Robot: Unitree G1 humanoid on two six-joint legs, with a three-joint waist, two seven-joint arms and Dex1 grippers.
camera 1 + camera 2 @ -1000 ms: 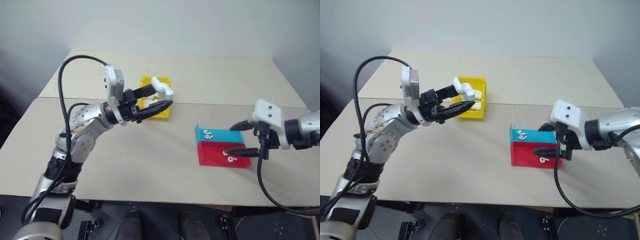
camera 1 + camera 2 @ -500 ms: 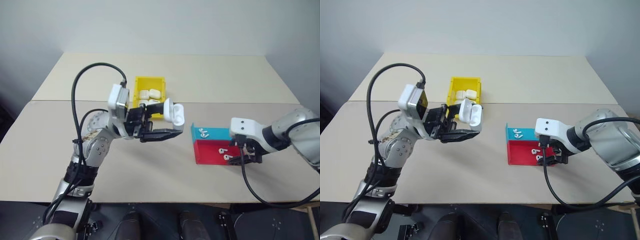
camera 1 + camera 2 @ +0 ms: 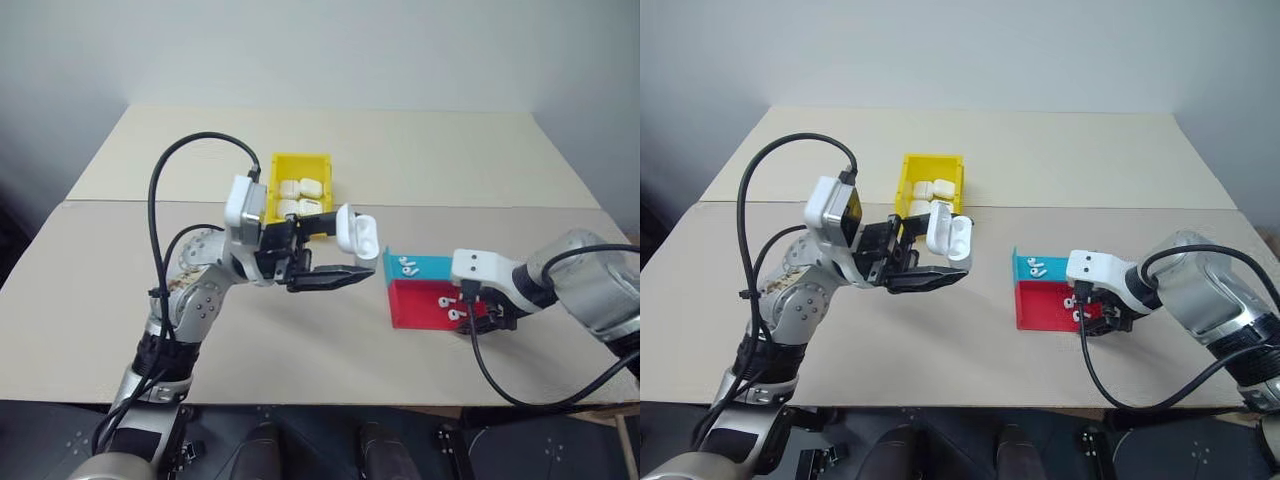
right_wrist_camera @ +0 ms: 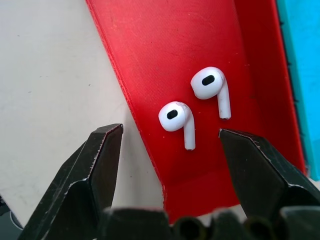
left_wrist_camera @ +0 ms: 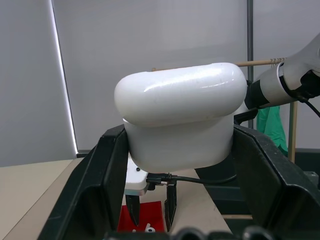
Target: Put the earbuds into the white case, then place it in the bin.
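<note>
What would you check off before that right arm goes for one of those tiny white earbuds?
1. Right tool open: ok, its fingers stand apart.
2. Right tool over the earbuds: ok, two lie on the red tray between and just past the fingertips.
3. Earbuds free to pick: ok, they lie side by side, apart from each other.
4. Left tool holding the white case: ok, clamped on both sides.
5. Case lid open to receive earbuds: ok, the lid is flipped up.
6. Room in the yellow bin: ok, other cases sit at one end, bare floor at the other.
</note>
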